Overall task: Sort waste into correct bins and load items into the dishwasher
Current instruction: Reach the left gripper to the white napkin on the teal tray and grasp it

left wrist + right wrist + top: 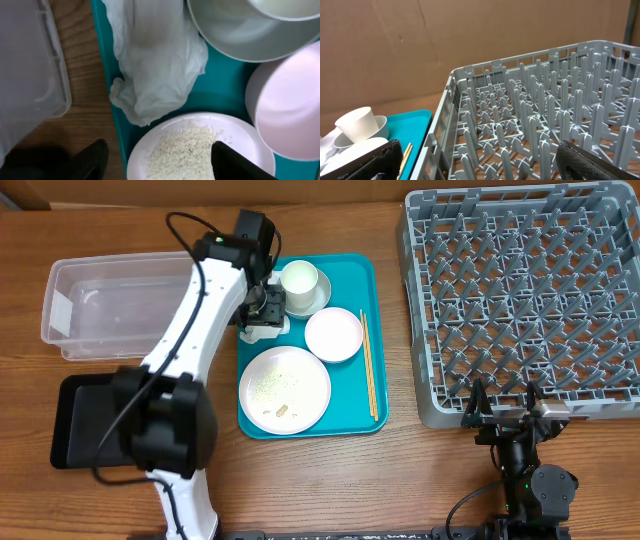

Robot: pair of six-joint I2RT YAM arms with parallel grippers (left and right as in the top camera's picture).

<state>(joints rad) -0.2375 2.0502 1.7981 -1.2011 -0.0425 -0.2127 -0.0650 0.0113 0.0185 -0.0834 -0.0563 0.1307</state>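
Overhead, my left gripper [264,312]: low over the left edge of the teal tray [348,280], right above the crumpled tissue [262,332]. From up here I cannot tell how wide it stands.
Overhead, tray load: a cup [299,279] sits in a pale bowl [322,295], with a pink bowl [333,334] just beside it. The rice plate [284,388] is nearest me and the chopsticks [368,365] lie along the right side.
Overhead, bins: the clear bin [110,305] is left of the tray. The black bin [80,420] is nearer me, partly under my arm.
Overhead, my right gripper [505,402]: fingers apart with nothing in them, at the near edge of the dish rack [520,290], well apart from the tray.
Left wrist, my fingers [95,160]: spread wide and gripping nothing, with the rice plate [190,145] below the gap.
Left wrist, tissue [155,65]: it lies on the tray [225,90] between the clear bin [25,60] and the pale bowl [250,35]. Its lower fold reaches the plate's rim.
Left wrist, pink bowl [290,110]: at the right, close beside the plate.
Right wrist, my fingers [370,160]: wide apart and empty, with the dish rack [530,125] filling the view between them.
Right wrist, left side: the cup [357,122] sits in its pale bowl [382,127] on the tray [415,122]. The chopsticks [406,152] lie near the rack wall.
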